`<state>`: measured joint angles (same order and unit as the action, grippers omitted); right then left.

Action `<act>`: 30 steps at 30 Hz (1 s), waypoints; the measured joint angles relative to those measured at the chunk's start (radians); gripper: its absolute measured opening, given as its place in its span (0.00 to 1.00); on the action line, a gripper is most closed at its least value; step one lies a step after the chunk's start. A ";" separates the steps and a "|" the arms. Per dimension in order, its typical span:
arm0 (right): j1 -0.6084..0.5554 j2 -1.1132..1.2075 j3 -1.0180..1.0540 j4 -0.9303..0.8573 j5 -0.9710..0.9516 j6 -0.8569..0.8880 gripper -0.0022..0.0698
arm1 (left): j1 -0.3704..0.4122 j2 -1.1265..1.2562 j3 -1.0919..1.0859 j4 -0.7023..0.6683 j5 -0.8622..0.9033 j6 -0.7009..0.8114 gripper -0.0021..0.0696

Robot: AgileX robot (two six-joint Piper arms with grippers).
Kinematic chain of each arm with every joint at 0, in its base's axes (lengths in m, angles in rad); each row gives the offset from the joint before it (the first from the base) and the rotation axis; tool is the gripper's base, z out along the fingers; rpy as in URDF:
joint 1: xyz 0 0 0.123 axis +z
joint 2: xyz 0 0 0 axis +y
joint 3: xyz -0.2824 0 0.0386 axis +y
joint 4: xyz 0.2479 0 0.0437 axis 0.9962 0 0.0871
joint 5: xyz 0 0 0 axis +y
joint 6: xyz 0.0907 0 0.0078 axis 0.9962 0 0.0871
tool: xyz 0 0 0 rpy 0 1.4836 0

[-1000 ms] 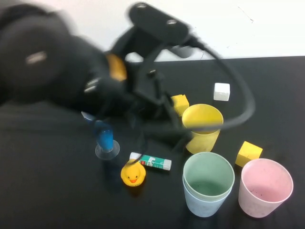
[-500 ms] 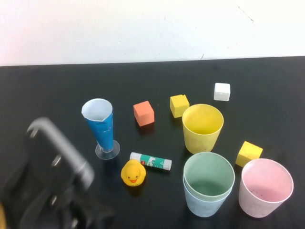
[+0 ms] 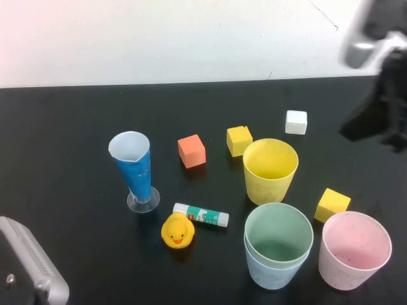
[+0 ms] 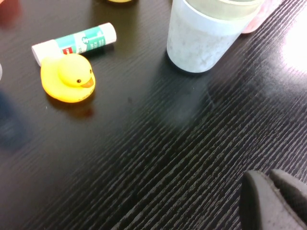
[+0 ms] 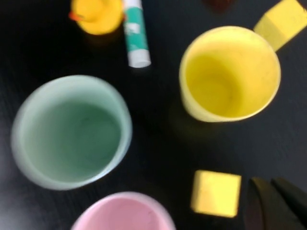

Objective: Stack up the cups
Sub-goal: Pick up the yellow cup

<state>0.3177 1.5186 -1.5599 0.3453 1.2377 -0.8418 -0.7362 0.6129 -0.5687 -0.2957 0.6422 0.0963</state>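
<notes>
The pale green cup sits nested inside the light blue cup at the front of the table. The pink cup stands to their right and the yellow cup stands behind them, both upright and empty. My left gripper is shut and empty, low over bare table near the nested cups. My right gripper is shut and empty, high over the table to the right of the yellow cup. The right arm is blurred at the far right.
A tall narrow blue cone, rubber duck and glue stick stand left of the cups. An orange block, two yellow blocks and a white block lie around the yellow cup. The left arm fills the front-left corner.
The left arm swept from over the table's middle back to the front-left corner. The right arm has come into view at the far right. No cup has moved.
</notes>
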 joint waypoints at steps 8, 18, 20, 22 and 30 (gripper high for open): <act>0.065 0.247 -0.199 -0.096 0.000 0.119 0.40 | 0.000 0.000 0.000 0.000 0.000 0.000 0.03; 0.067 0.425 -0.278 -0.102 -0.002 0.136 0.70 | 0.000 0.000 0.000 0.000 0.006 0.000 0.03; 0.067 0.451 -0.282 -0.102 -0.002 0.136 0.70 | 0.000 0.000 0.000 0.000 0.006 0.000 0.03; 0.067 0.474 -0.285 -0.102 -0.002 0.136 0.70 | 0.000 0.000 0.000 0.000 0.006 0.000 0.03; 0.067 0.542 -0.285 -0.102 -0.008 0.136 0.28 | 0.000 0.000 0.000 0.000 -0.004 -0.001 0.03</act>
<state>0.3843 2.0602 -1.8444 0.2437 1.2298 -0.7059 -0.7362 0.6129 -0.5687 -0.2957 0.6380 0.0948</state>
